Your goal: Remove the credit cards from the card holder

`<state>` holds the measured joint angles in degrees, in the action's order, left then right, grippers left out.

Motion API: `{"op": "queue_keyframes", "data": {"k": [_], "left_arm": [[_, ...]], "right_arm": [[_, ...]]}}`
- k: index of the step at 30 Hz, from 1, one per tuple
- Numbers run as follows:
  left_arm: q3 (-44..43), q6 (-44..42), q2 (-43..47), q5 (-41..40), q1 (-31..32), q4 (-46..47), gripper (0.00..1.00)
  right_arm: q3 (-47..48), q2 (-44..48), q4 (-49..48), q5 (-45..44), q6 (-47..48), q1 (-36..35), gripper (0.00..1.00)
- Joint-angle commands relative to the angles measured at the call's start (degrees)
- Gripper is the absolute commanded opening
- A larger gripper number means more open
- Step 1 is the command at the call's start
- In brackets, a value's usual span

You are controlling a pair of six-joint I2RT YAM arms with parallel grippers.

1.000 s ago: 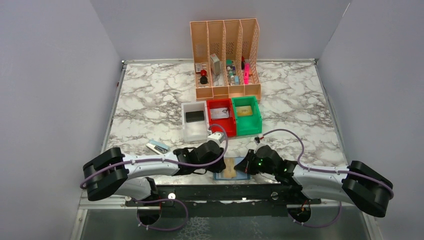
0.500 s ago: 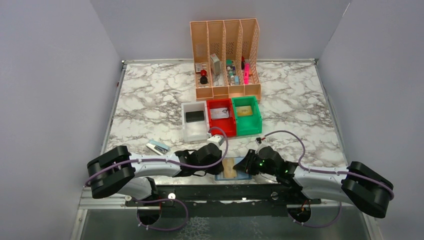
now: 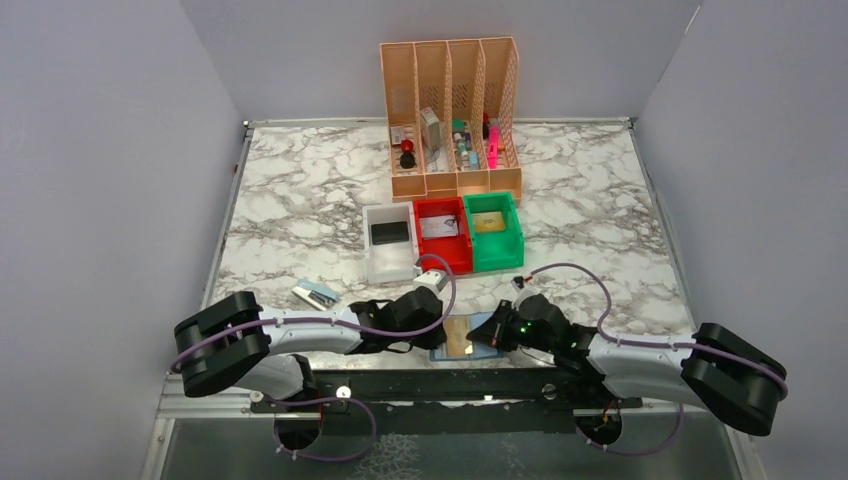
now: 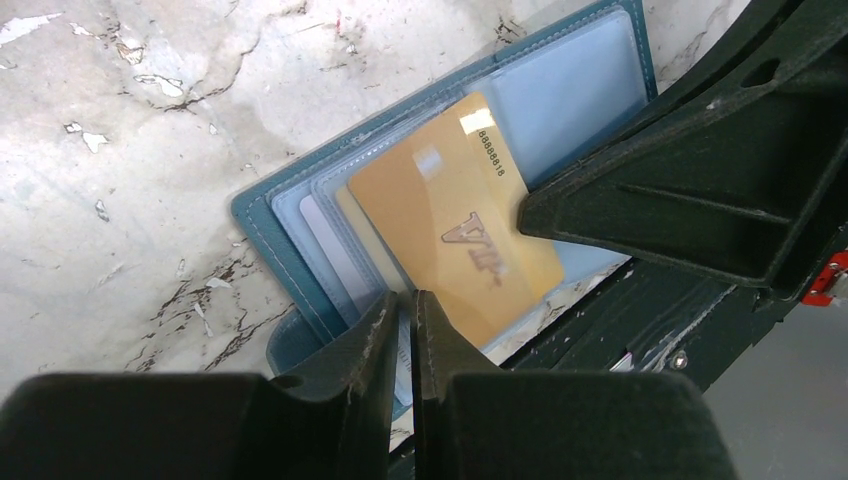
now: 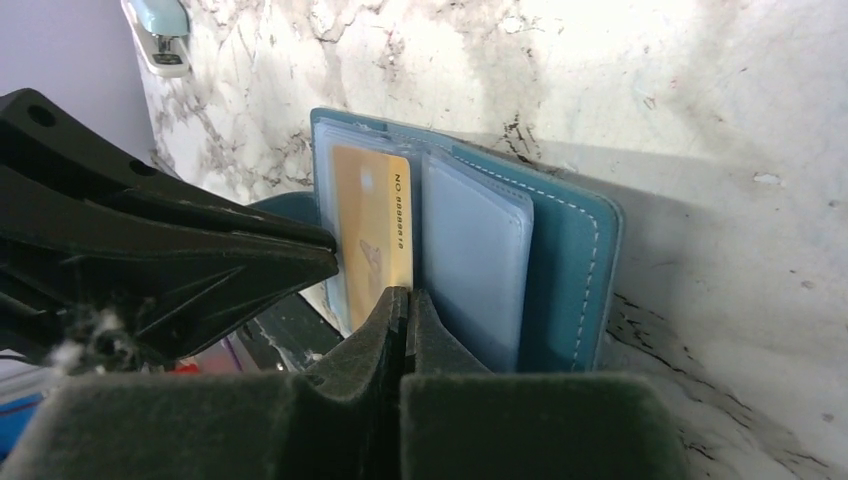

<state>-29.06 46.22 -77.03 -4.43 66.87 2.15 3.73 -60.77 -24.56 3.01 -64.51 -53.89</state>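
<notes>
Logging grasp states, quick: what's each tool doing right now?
Left tool: closed, apparently pinching the card holder at its edge.
Right tool: closed on the gold card.

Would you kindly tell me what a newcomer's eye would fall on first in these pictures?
The gold card stands out first, gleaming in the open teal card holder at the near edge of the table, with the right pincer pinched on its edge and the left pincer nipping the holder. Next come the red bin and green bin at mid-table, with the tall peach organizer behind them.
</notes>
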Motion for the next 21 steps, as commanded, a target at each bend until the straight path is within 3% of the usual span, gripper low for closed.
{"op": "queue_keyframes", "data": {"k": [1,9,21], "left_arm": [[1.4,0.0,-0.5,-2.3,0.6,-6.4,0.15],[1.0,0.3,2.0,-4.9,0.6,-9.3,0.15],[-4.8,-3.0,6.5,-3.7,0.6,-6.7,0.26]], "right_arm": [[-1.1,2.8,3.4,-1.2,0.7,0.2,0.01],[-1.3,10.6,13.1,-5.7,0.6,0.2,0.01],[-1.2,7.3,10.0,-4.1,0.5,0.2,0.01]]}}
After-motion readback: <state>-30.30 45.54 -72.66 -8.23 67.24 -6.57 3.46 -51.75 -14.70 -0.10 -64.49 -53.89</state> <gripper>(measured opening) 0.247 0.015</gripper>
